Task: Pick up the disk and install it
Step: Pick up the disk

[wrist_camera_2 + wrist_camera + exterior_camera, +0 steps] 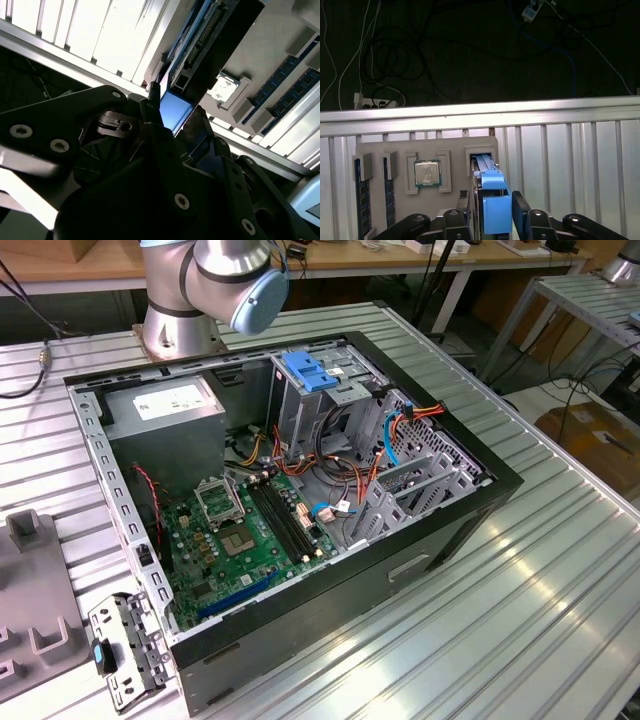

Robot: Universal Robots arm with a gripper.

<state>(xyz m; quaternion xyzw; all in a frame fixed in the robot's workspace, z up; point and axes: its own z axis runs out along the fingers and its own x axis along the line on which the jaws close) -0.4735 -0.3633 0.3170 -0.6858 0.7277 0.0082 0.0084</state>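
Observation:
The disk (489, 172) stands on edge in a slot of a grey holder tray (400, 150), its blue carrier frame facing the camera in the first wrist view. My gripper (492, 202) straddles that blue edge, one black finger (466, 205) on each side. In the second wrist view the disk (200, 45) rises from between the fingertips (152, 102) of the gripper (175, 110), its connector edge pointing away. It still sits in the tray slot.
The tray also holds a processor chip (427, 173) and memory sticks (362, 200). In the exterior view an open computer case (480, 475) lies on the ribbed metal table (560, 600), with a drive cage and blue handle (308, 370), power supply (170, 410) and motherboard (250, 530). The arm's base (185, 300) stands behind it.

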